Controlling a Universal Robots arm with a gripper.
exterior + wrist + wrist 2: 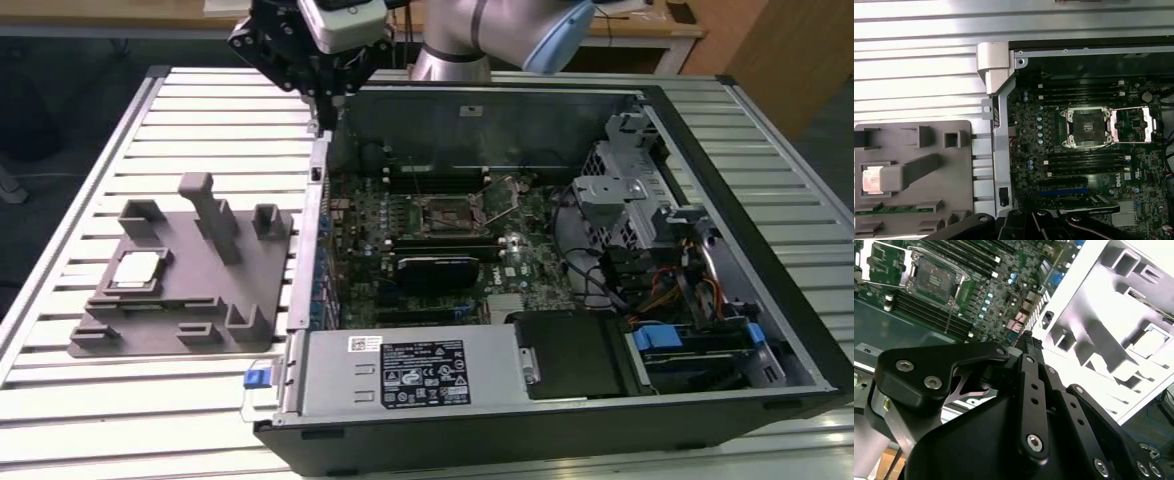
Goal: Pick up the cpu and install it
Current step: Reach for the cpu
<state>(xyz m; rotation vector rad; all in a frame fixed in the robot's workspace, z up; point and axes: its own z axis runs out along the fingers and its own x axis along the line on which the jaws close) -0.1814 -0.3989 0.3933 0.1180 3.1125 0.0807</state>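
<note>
In the exterior view the gripper (320,115) hangs over the rim of the open computer case (310,200), at its far corner. Its jaws are pressed together and pinch nothing. The cpu (138,272) lies flat in a recess of the grey fixture (174,320), well apart from the jaws: lower, toward the exterior view's left, and nearer the camera. It is square, so it has no long axis, and its edges run with the fixture's edges. The fixture's tall post (203,205) stands between jaws and chip, near the recess, and looks like the one thing in the way. The socket (447,212) lies on the jaws' other side, inside the case.

In the second wrist view the fingertips (1028,340) meet in a single point above the case wall. The fixture beyond is washed out, and I cannot pick out the chip there.

In the first wrist view the cpu (871,180) shows as a pale square, partly behind the post. The case wall runs between it and the socket (1089,127), whose frame looks swung open.
</note>
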